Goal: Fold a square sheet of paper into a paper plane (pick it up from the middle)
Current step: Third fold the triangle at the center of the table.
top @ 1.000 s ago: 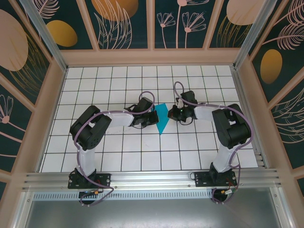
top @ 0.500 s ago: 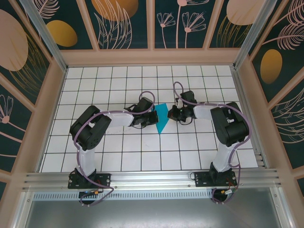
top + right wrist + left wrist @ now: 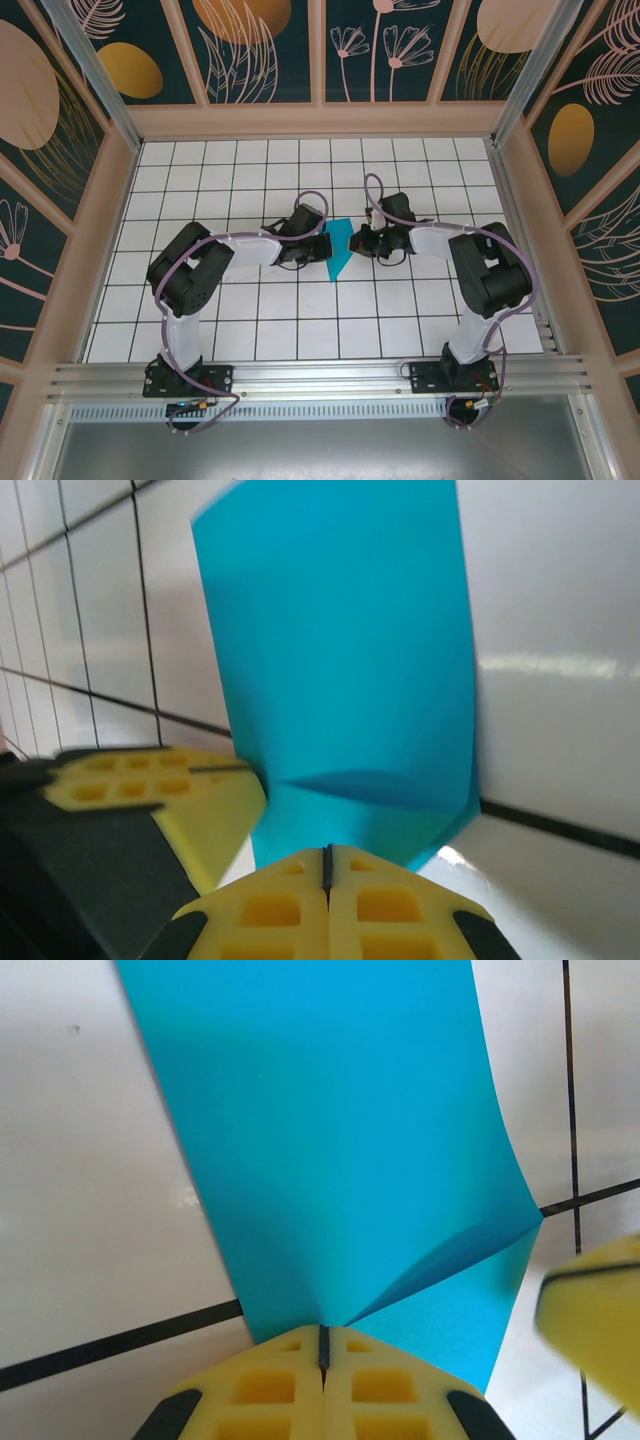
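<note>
The left fingers (image 3: 321,247) are pressed together on the left long edge of the sheet of paper (image 3: 339,252), about halfway along it. In the left wrist view the yellow pads (image 3: 265,1388) meet with the teal sheet (image 3: 330,1150) running into the seam between them, and a soft ridge rises from the pinch. The paper sits at the middle of the bench (image 3: 240,320), between the two arms. On its right edge the right fingers (image 3: 356,241) pinch it in the same way, directly across from the left pair. In the right wrist view those pads (image 3: 270,910) close on the paper (image 3: 340,650), which bows up just above the grip.

I judge the step in hand to be the grasp at the middle of an already narrowed sheet, ready either to lift it or to bring its two sides together along a centre crease. The next move calls for both arms to travel together and evenly. Pulling apart could tear the thin paper or slide it out of a pinch, and uneven closing would set the crease off the centre line.

From above, the sheet reads as a slim wedge. Its long axis runs near to far, leaning slightly. The pointed end faces the near edge of the bench and the broad end faces the far side.
</note>
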Controlling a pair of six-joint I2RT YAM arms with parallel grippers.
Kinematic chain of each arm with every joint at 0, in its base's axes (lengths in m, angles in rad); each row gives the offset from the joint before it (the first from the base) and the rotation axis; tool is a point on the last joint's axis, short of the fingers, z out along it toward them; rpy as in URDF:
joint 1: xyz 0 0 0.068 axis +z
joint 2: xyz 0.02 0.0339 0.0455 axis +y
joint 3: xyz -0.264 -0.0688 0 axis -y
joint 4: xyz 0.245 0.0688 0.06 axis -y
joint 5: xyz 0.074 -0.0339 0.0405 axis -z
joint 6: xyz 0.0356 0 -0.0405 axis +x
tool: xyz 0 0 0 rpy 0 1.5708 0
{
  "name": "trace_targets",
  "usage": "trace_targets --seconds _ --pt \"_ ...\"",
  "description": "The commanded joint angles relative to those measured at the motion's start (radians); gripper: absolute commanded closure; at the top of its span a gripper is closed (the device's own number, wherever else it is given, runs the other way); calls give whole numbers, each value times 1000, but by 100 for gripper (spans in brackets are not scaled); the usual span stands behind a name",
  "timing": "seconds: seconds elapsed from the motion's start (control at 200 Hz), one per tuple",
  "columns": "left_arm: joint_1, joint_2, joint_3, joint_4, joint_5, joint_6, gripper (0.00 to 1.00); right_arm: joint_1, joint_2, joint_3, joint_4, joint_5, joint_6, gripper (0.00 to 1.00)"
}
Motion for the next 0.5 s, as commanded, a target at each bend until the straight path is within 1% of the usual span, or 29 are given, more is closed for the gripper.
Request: trace_targets --seconds 0.0,0.1,0.25,0.44,0.495 --pt "14 24 -10 -95 -83 94 100 23 14 -27 23 -44 -11 98" --pt "14 26 -8 -66 -73 137 100 35 28 -35 48 -56 9 98" --pt "14 23 -4 -49 -65 171 100 42 43 -46 73 -44 41 98" --pt "14 2 0 -43 -56 175 100 42 60 -45 77 -23 66 98" --pt "14 -11 1 -41 -56 161 98 43 62 -42 70 -11 69 98"
